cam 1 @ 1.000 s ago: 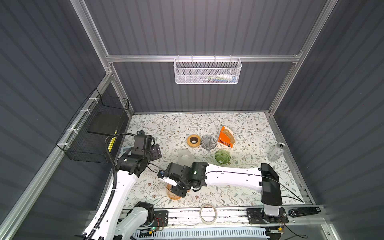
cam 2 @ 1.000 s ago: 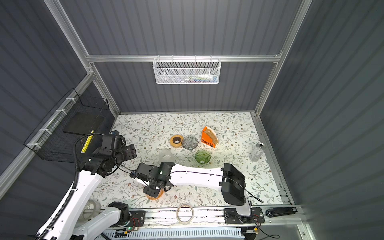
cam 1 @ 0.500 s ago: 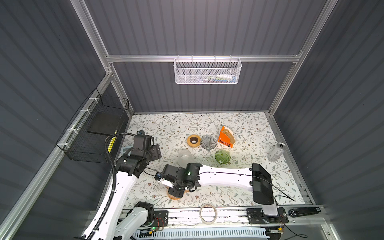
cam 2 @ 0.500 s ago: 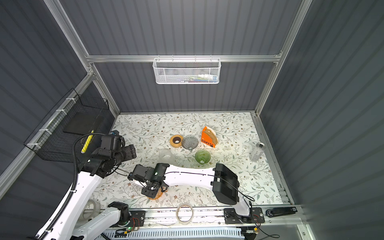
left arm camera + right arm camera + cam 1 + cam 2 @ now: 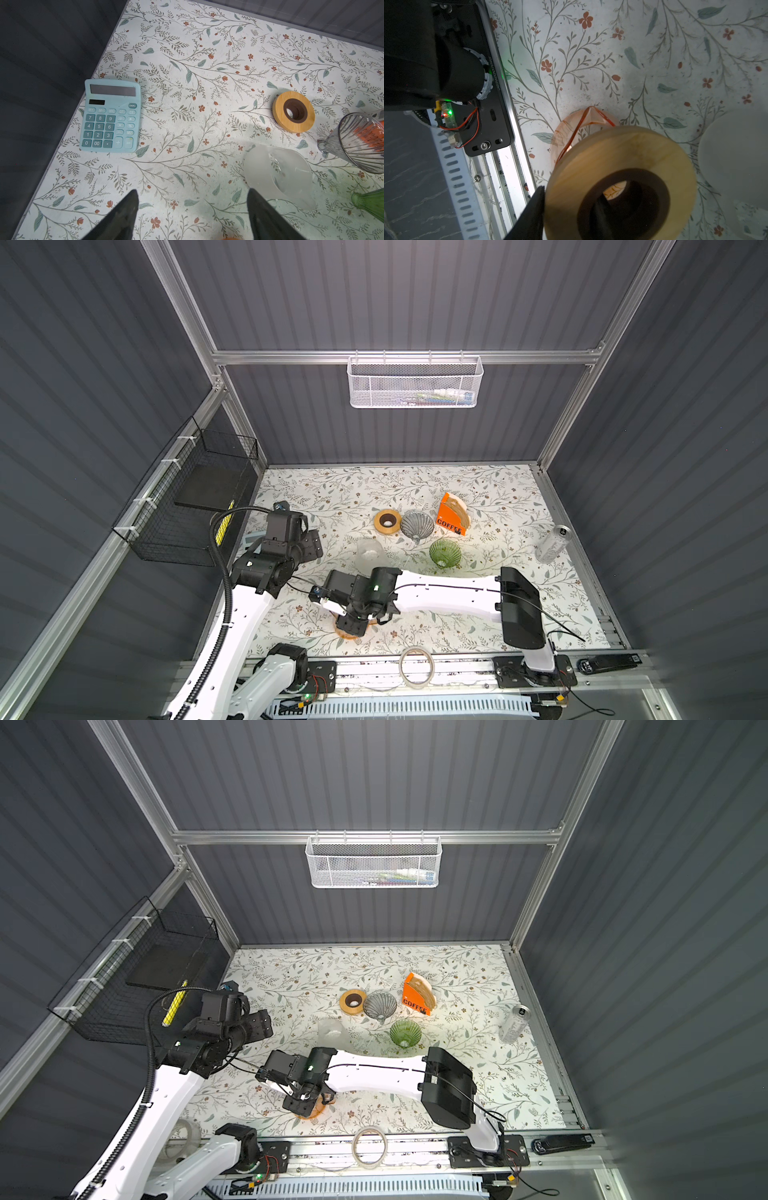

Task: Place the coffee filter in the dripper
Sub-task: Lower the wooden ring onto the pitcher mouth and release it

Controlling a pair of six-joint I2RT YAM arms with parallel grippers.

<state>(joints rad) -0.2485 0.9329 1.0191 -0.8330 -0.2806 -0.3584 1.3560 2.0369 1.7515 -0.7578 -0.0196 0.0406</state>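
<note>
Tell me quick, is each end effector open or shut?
Left end effector: open, holding nothing.
Right end effector: shut on the wooden ring of the orange dripper, one finger inside its hole.

And the right arm (image 5: 449,593) lies stretched low across the middle, wrist bent down. The right gripper (image 5: 571,197) has one finger outside the wooden ring of the dripper (image 5: 620,153) and one inside its hole, pinching the ring's wall between them. Over to the left arm (image 5: 249,605): elbow high, wrist forward, left gripper (image 5: 192,193) hanging above the bench (image 5: 207,62), fingers (image 5: 124,216) spread wide.
</note>
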